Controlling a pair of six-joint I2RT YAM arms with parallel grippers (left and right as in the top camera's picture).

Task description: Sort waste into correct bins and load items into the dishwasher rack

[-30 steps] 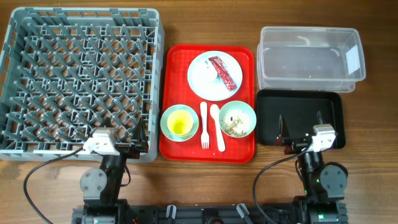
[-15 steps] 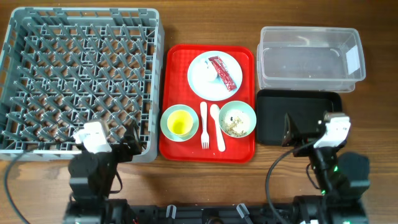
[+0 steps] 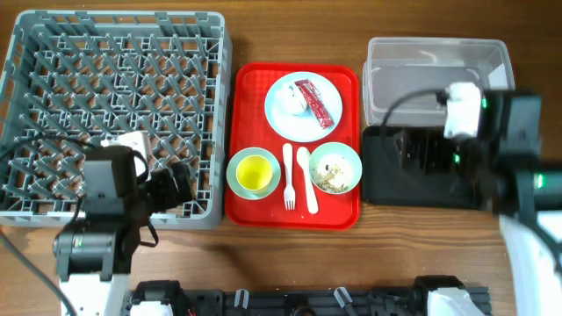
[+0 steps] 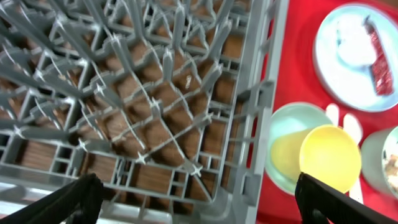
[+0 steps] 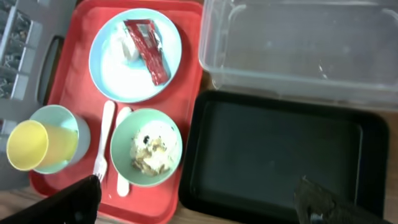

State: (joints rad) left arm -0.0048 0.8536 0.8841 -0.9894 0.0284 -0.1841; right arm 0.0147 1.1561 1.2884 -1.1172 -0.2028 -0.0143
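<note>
Two grippers hang over a brown wooden table, both with fingers spread wide apart. Under the left gripper lies the grey rack's corner; to its right a yellow cup sits in a green bowl. Under the right gripper is the black tray, with the clear tub beyond it. To its left, a plate carries a wrapper and a tissue, and a second bowl holds crumbs.

Lab bench: cabled robot arms over wooden table.
</note>
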